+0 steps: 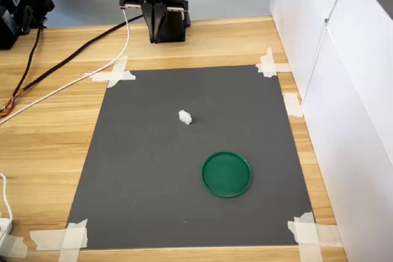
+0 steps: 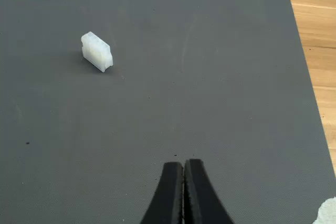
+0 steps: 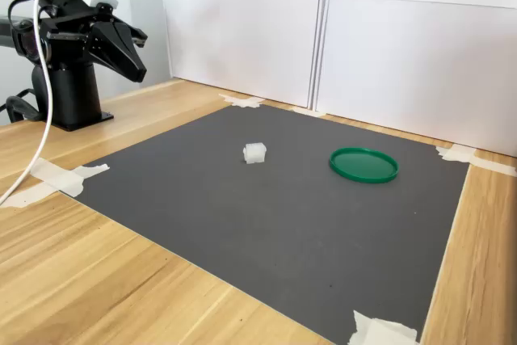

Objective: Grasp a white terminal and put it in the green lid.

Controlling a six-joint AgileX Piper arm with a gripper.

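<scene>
Hovering near the bench's far edge with fingers pressed together, end effector (image 2: 184,169) risks nudging the small white terminal (image 1: 185,116), lying loose on the grey mat (image 1: 153,182) apart from the green lid (image 1: 226,173), unless it spreads first.

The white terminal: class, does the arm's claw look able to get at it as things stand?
Probably yes. The white terminal lies alone on the grey mat, apart from the green lid, but the claw is shut and must open.

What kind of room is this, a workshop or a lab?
Likely a robot test bench: a dark grey mat taped to a wooden table, white panel walls, and a black robot arm base.
</scene>
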